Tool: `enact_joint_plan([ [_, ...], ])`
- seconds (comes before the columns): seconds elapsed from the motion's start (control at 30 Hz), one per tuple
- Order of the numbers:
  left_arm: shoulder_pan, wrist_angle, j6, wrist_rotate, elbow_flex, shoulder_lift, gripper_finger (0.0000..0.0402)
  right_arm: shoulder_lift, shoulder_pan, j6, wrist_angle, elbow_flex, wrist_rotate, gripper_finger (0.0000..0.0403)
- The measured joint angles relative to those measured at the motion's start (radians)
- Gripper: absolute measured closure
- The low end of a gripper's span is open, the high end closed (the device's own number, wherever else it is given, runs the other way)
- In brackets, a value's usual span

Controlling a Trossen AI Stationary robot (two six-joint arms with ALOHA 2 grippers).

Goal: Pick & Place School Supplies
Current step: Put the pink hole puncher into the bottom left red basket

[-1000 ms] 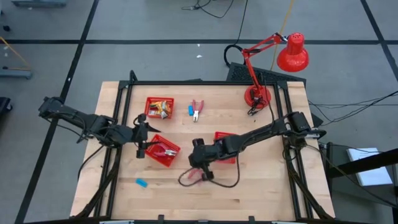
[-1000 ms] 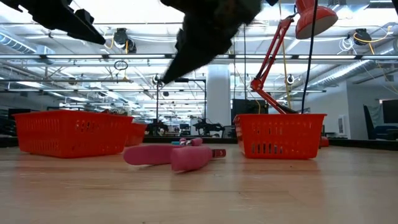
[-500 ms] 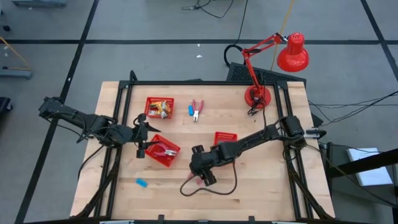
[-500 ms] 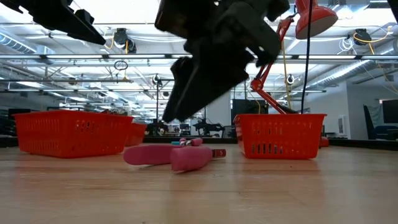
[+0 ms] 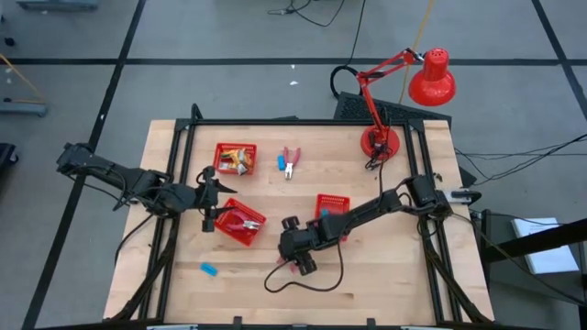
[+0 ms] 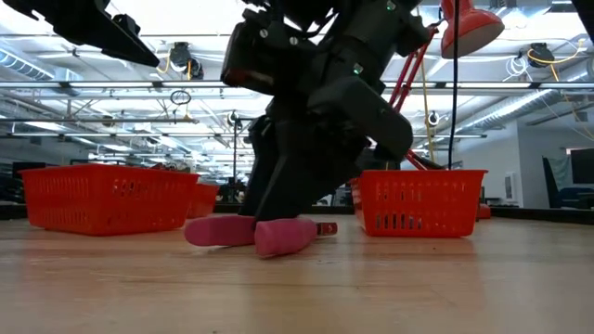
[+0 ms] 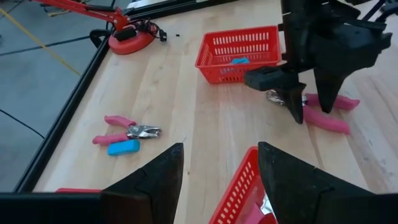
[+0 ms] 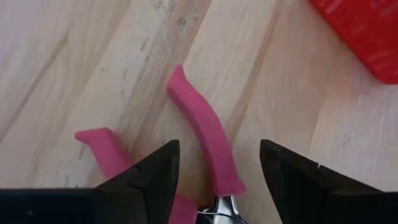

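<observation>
A pink-handled tool [image 6: 223, 230] lies flat on the table near the front middle. My right gripper [image 5: 298, 261] stands low over it, open. Its fingers [image 7: 295, 102] stand on either side of the tool's silver head end [image 7: 277, 96], with the two pink handles [image 8: 199, 124] reaching out ahead. Whether the fingers touch the tool, I cannot tell. My left gripper [image 5: 209, 197] hangs open above the rim of a red basket [image 5: 240, 223] at the left middle. A second pink-handled tool [image 5: 291, 161] and a light-blue block [image 5: 281, 163] lie farther back.
Another red basket [image 5: 235, 159] at the back left holds yellow-and-silver pieces. A third [image 5: 332, 203], behind my right gripper, holds a blue piece [image 7: 239, 60]. A blue block [image 5: 209, 269] lies near the front left. A red desk lamp [image 5: 394, 101] stands at the back right. A black cable [image 5: 312, 280] loops by my right gripper.
My right gripper has come down and a little toward the table's near edge onto the pink-handled tool. In the low view its fingers, together a second ago, now stand apart. The tool has stayed where it was.
</observation>
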State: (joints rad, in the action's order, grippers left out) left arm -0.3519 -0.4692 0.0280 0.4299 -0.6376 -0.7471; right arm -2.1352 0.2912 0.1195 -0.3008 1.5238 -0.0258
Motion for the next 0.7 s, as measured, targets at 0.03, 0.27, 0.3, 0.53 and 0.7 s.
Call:
enact_joint_plan([
  [0.03, 0.0, 0.0, 0.001, 0.0, 0.0, 0.0, 0.0192, 0.0, 0.003, 0.008, 0.007, 0.0, -0.002, 0.0194],
  [0.27, 0.0, 0.0, 0.003, 0.017, 0.0, 0.0, 0.0192, -0.003, 0.006, 0.024, 0.02, -0.001, -0.011, 0.0312],
  [0.3, 0.0, 0.0, 0.003, 0.017, 0.0, 0.0, 0.0192, -0.003, 0.005, 0.025, 0.02, -0.001, -0.01, 0.0337],
  [0.53, 0.0, 0.0, 0.003, 0.017, 0.0, 0.0, 0.0192, -0.003, 0.003, -0.019, 0.036, -0.003, -0.052, 0.0381],
  [0.7, 0.0, 0.001, -0.004, 0.018, 0.0, 0.0, 0.0192, 0.018, 0.004, -0.017, 0.105, -0.004, -0.081, 0.0381],
])
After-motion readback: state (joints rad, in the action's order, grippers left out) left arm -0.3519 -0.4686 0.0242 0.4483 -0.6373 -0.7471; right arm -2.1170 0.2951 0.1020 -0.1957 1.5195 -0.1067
